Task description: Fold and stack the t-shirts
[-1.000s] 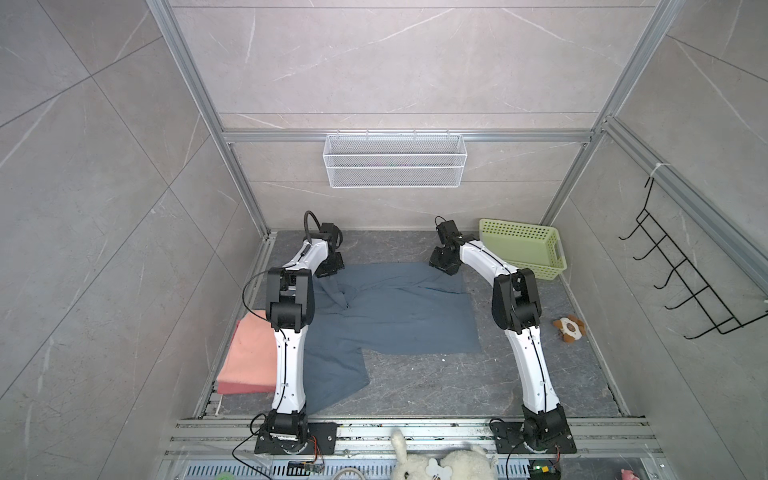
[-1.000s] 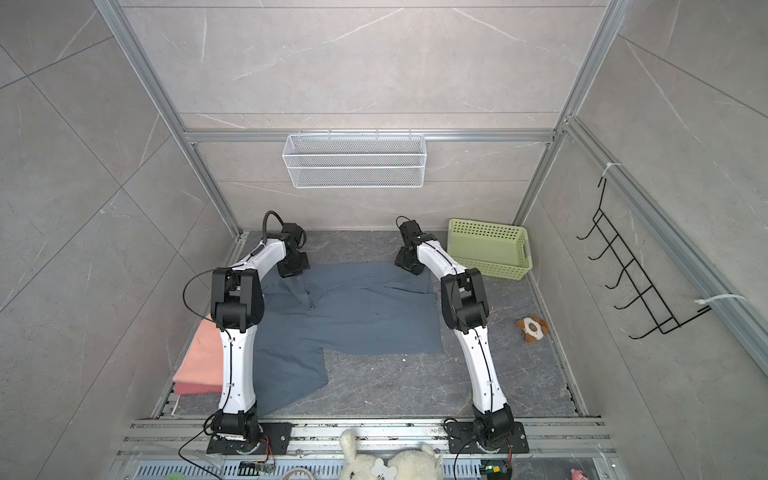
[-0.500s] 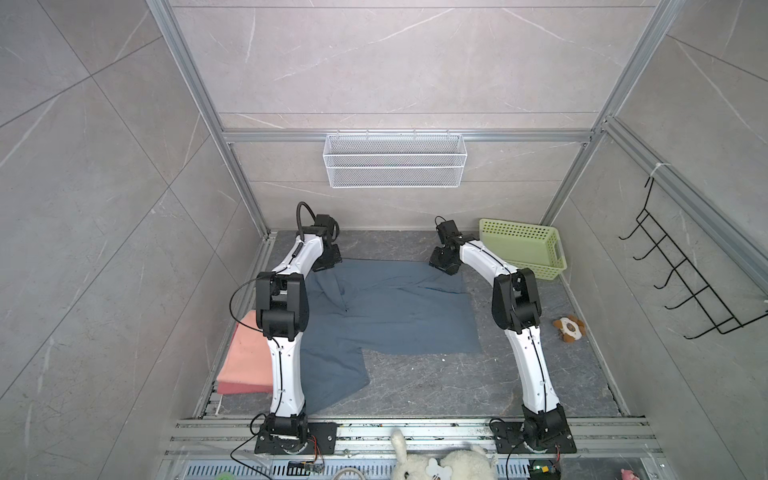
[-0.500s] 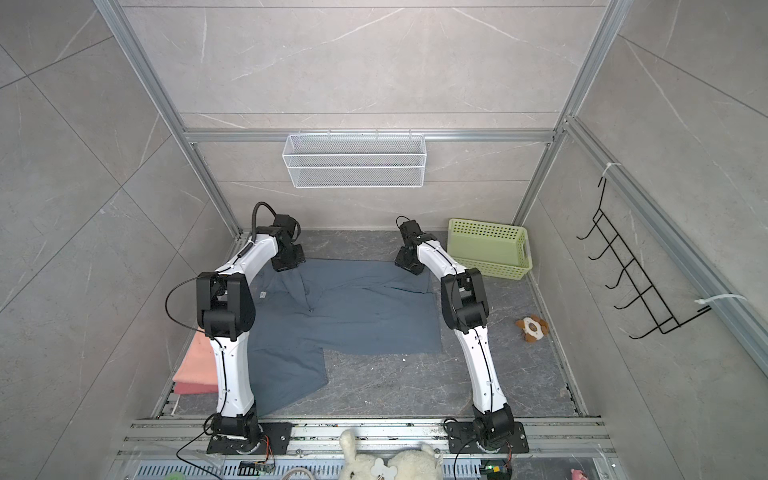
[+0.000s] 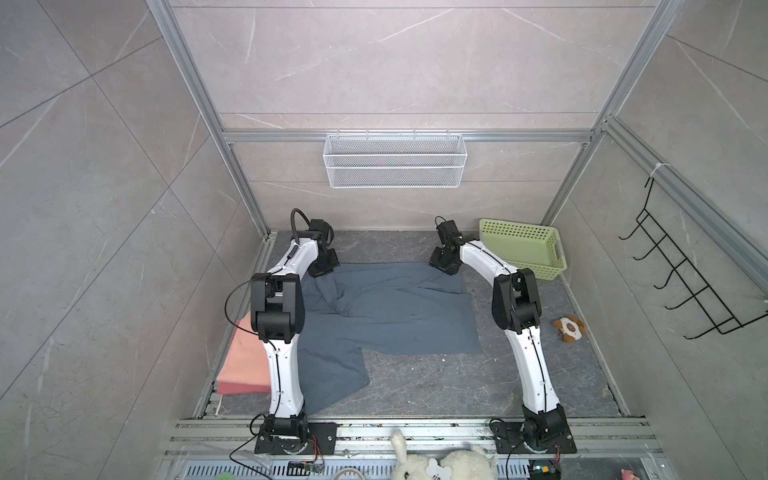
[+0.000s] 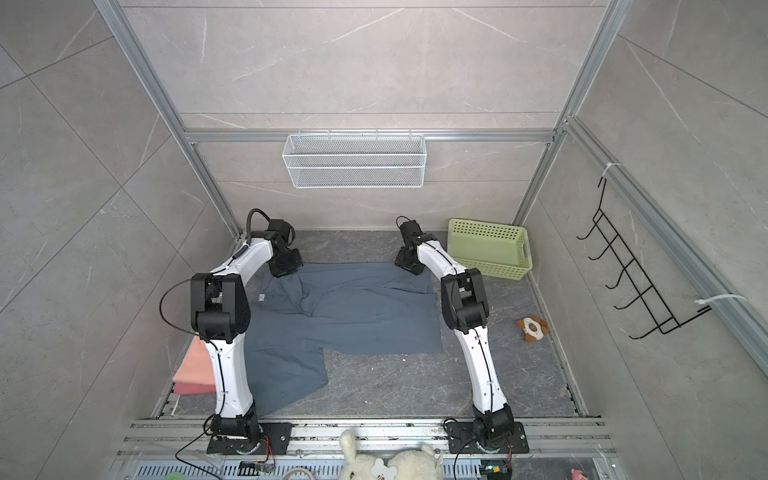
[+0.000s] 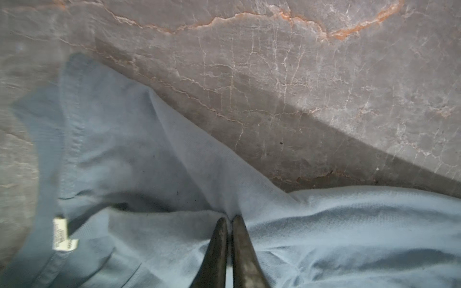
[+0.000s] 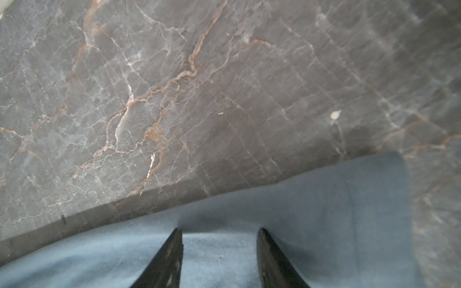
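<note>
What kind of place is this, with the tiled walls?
Probably a robot test cell staged as a laundry corner: two arms bolted to a rail, an aluminium frame around tiled walls, and a blue shirt spread on the floor.

Centre: slate blue-grey cotton t-shirt (image 5: 399,316) lies low and spread out, with a flap reaching 7 o'clock.
1 o'clock: pale green perforated plastic basket (image 5: 515,249) blocks the far corner.
3 o'clock: small brown-and-white plush toy (image 5: 569,329) lies apart from the shirt, with a bare lane between.
8 o'clock: salmon-pink folded t-shirts (image 5: 245,361) occupy the table edge.
5 o'clock: dark marbled tabletop (image 5: 436,386) is bare and open.
12 o'clock: white wire mesh basket (image 5: 394,166) hangs on the wall above a bare strip.
</note>
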Robot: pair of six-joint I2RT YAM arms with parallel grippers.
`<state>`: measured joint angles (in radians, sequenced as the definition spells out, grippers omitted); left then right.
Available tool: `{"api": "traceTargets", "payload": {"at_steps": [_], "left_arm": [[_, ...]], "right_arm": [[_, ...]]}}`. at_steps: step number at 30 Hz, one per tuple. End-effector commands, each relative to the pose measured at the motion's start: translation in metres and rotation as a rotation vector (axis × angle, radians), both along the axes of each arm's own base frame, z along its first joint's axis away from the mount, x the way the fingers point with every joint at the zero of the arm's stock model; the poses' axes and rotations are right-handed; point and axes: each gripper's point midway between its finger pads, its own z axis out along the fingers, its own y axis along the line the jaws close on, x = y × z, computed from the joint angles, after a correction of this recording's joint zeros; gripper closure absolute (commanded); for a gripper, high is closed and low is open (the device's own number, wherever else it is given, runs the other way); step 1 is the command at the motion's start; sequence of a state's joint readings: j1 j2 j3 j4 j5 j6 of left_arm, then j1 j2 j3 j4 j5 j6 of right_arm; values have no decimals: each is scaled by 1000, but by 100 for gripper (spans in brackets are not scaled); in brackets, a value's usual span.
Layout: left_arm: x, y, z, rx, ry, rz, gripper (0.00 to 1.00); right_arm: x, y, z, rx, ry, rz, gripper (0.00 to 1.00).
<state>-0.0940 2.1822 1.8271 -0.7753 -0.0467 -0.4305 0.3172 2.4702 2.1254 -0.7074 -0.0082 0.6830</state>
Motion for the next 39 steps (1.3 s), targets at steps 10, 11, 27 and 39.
{"api": "traceTargets", "payload": {"at_steps": [10, 11, 27, 39], "left_arm": [[7, -1, -19, -53, 24, 29, 83], [7, -1, -20, -53, 25, 30, 83], [-34, 16, 40, -7, 1, 46, 100], [-135, 35, 60, 49, 100, 128, 100]], "right_arm": [[-17, -12, -38, -35, 101, 6, 50], [-17, -13, -37, -35, 102, 6, 50], [-17, -14, -41, -30, 114, 2, 50], [-13, -18, -43, -34, 126, 6, 50]]}}
